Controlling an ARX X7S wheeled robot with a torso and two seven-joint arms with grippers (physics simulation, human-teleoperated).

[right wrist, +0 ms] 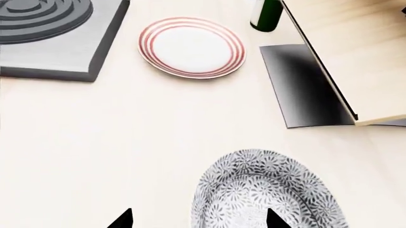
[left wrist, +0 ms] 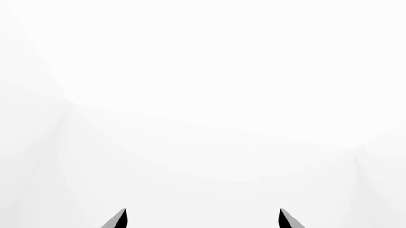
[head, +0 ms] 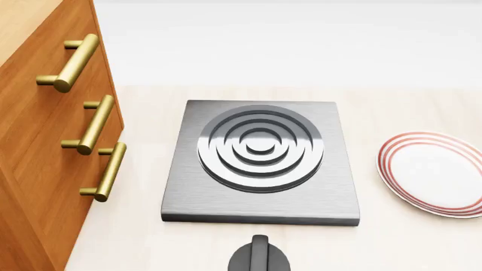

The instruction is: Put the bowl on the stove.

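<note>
1. Through my right wrist camera, my right gripper (right wrist: 198, 219) is spread wide with nothing between its two dark fingertips (right wrist: 121, 219), only the tips showing at the frame edge.
2. The bowl (right wrist: 266, 192), speckled grey-blue on white, sits upright on the pale tabletop (right wrist: 114, 142); one of my right fingertips overlaps its inside in the picture, the other is off to its side, and I cannot tell if either touches it.
3. Beyond the bowl lies the red-ringed plate (right wrist: 191, 46), well apart from it, and next to that is a corner of the stove (right wrist: 57, 47).
4. A green bottle (right wrist: 265, 14) stands near a light wooden board (right wrist: 349, 52).
5. From my head camera, the stove (head: 260, 169) lies flat and square with its ringed burner bare, the plate (head: 437, 172) to its right, a black knob (head: 259, 257) just in front, and a wooden drawer cabinet (head: 45, 141) with brass handles on the left.
6. My left gripper (left wrist: 203, 219) faces plain white, its tips wide apart and holding nothing.
</note>
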